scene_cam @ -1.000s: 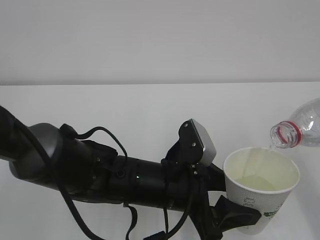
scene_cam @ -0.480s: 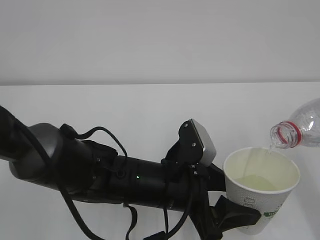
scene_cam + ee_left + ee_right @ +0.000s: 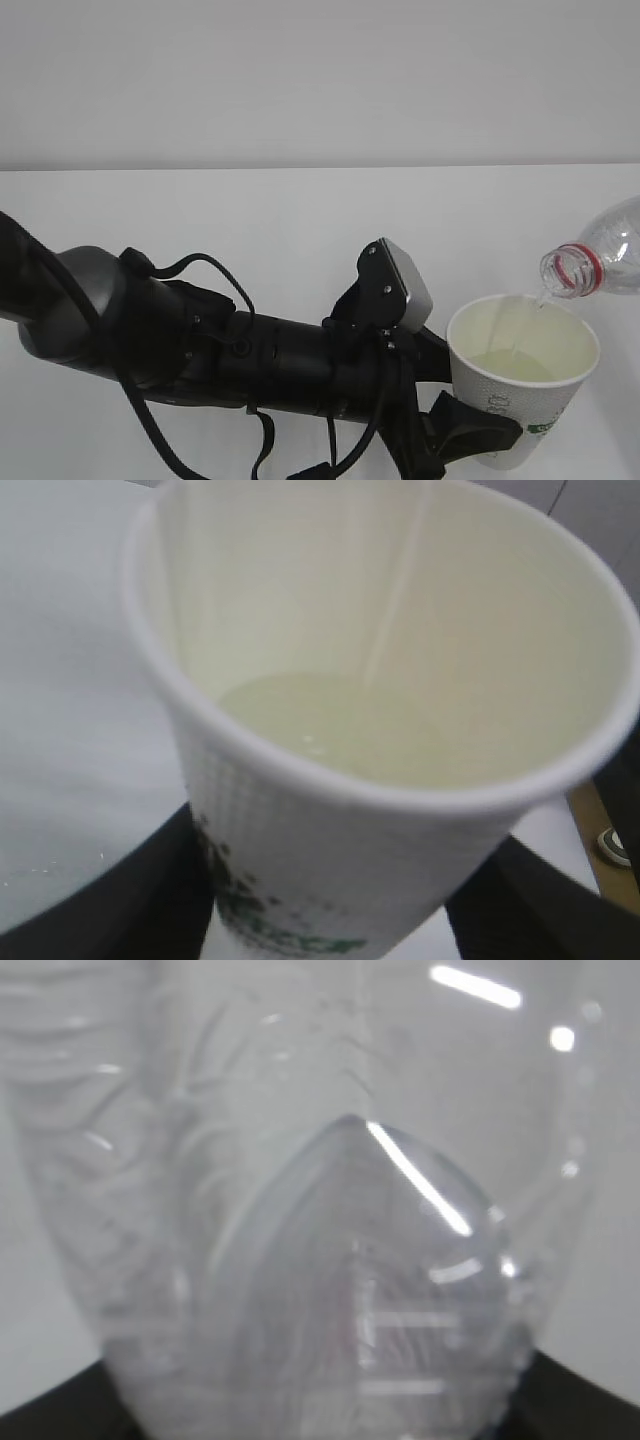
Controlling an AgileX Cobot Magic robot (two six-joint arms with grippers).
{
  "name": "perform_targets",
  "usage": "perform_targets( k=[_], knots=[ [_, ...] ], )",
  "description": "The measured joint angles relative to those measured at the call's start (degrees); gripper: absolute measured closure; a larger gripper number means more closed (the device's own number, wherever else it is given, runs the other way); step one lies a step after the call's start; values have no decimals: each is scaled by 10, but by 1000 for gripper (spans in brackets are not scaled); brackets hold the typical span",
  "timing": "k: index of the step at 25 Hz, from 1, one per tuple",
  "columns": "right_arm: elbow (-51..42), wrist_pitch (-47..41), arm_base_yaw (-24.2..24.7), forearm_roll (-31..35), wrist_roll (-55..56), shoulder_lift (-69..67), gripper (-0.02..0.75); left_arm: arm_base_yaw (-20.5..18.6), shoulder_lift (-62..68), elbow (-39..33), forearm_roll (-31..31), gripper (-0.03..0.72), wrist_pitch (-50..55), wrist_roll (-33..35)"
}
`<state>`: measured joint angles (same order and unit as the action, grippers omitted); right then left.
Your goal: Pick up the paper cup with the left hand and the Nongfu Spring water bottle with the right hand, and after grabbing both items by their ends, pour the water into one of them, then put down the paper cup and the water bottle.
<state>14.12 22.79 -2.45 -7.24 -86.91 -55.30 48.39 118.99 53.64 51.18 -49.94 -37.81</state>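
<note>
The white paper cup (image 3: pixel 520 385) with its green logo is held upright at the lower right, and my left gripper (image 3: pixel 478 432) is shut on its lower wall. Black fingers (image 3: pixel 110 905) flank the paper cup (image 3: pixel 330 850) in the left wrist view. Pale yellowish water (image 3: pixel 330 725) lies in its bottom. The Nongfu Spring water bottle (image 3: pixel 600 258) comes in tipped from the right edge, with its red-ringed mouth just above the cup's rim. A thin stream of water (image 3: pixel 532 308) runs down into the cup. The clear bottle (image 3: pixel 330 1220) fills the right wrist view, with my right gripper (image 3: pixel 320 1425) shut on it.
The bulky black left arm (image 3: pixel 200 350) with its cables and grey box module (image 3: pixel 398 285) spans the lower left. Behind it are a white table (image 3: pixel 300 210) and a white wall. A brown strip with a small round metal part (image 3: pixel 612 845) shows at the right edge of the left wrist view.
Neither the cup, the bottle nor the left arm has visibly moved. The thin stream still runs from the bottle's mouth into the cup.
</note>
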Motion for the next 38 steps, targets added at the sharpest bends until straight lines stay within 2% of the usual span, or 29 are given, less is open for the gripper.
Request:
perform_targets(
  k=[38],
  knots=[
    [0,0,0,1,-3,0,307,0,0,0,0,202,0,0]
  ],
)
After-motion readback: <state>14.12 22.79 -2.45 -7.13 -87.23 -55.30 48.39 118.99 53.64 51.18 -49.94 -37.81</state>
